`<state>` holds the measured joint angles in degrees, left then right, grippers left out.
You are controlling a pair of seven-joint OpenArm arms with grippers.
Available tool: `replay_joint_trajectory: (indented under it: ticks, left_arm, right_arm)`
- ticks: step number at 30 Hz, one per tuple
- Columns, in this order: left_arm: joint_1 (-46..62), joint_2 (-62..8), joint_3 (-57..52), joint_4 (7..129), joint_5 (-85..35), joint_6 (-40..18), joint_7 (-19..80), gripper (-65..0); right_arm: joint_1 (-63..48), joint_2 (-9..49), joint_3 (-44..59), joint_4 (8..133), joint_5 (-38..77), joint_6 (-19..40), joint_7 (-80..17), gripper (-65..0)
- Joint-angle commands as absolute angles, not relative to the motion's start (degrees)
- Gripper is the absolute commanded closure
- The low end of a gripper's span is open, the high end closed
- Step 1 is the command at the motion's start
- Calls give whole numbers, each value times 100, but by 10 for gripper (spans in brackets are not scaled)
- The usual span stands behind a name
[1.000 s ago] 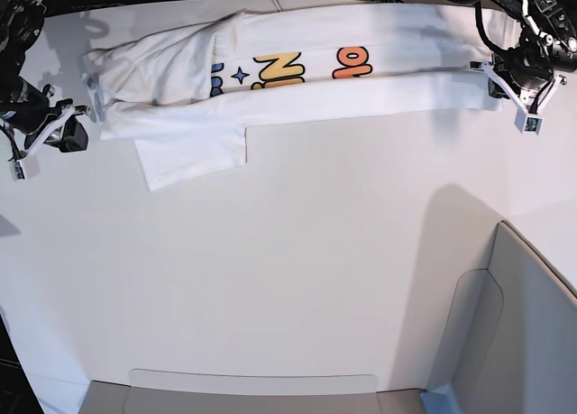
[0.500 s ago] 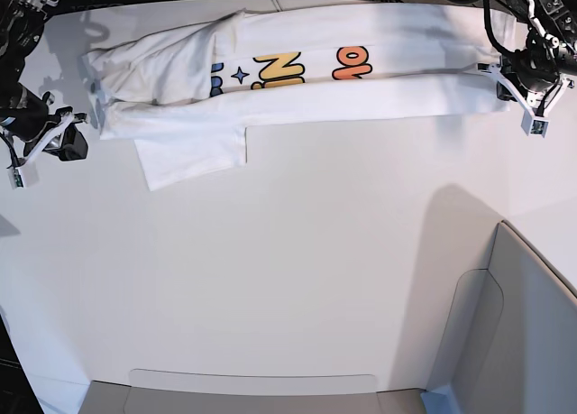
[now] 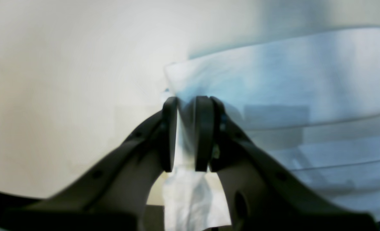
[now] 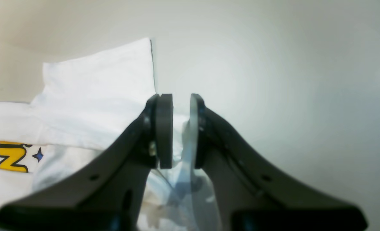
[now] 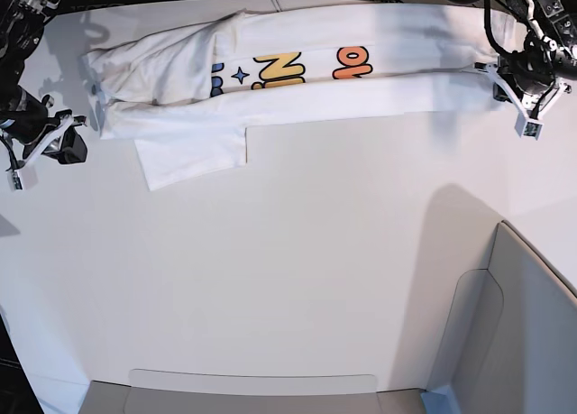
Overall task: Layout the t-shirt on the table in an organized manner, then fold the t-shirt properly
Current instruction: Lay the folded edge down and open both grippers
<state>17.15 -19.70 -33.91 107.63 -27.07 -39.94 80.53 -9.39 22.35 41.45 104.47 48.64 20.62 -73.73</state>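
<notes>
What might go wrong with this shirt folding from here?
1. The left gripper pinches only a small bit of the t-shirt at one end; a pull might slip it free.
2. One sleeve sticks out from the long folded strip, so the next fold may come out lopsided.
3. Whether the right gripper holds cloth is unclear; if only one end lifts, the strip could skew on the table.

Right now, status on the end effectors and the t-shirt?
Left end effector part open above t-shirt hem. Right end effector grip unclear. Folded to long band, one sleeve out. No obstructions.
</notes>
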Motion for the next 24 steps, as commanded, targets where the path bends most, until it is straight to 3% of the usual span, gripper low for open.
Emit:
replay_joint_trajectory:
  ticks: [1, 24]
  left_arm:
    - [1815, -2053, -3336, 10870, -2730, -4000, 8000, -119]
    - [1842, -2369, -3204, 10870, -2193, -4000, 8000, -120]
  right_arm:
    - [-866, 2352, 4180, 10510, 4954, 2079, -7266, -106]
    - [-866, 2352, 4189, 10510, 4954, 2079, -7266, -106]
